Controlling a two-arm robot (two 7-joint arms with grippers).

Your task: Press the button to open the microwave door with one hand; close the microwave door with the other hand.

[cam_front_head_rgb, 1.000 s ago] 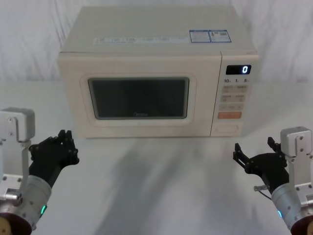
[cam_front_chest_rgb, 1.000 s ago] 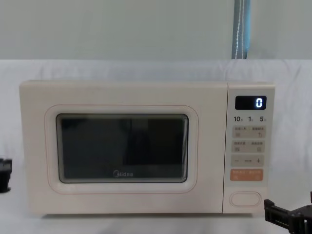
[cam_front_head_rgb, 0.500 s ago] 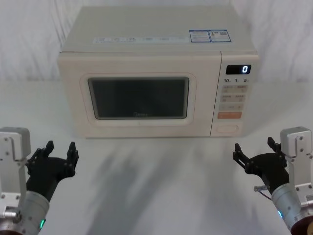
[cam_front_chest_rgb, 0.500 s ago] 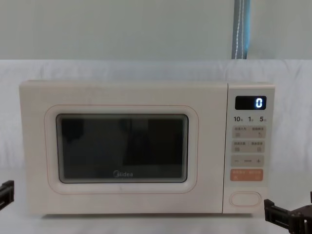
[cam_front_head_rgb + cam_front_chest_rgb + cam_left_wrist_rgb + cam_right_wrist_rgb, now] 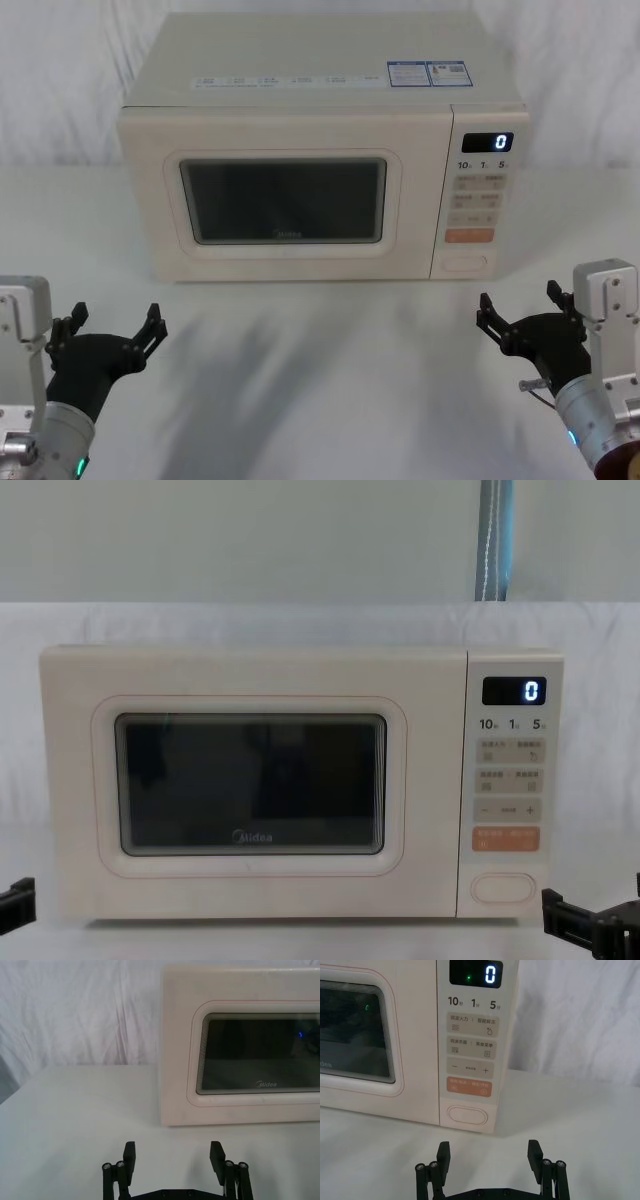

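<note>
Door (image 5: 283,200) shut, both pincers spread, holding nothing.
Risk: right pincer (image 5: 489,1156) (low, near button (image 5: 467,1115)) drifts up, hits orange key (image 5: 469,1087) instead.

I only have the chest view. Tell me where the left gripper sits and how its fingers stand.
Observer: The left gripper hangs low over the table, apart from the microwave's front left corner, fingers open.
Operator: Give me the right one too.
Observer: The right gripper is open and lined up just right of the button, short of it with bare table between.
Operator: Confirm the door from above.
Observer: In the head view the microwave door lies flush with the control panel, shut.
</note>
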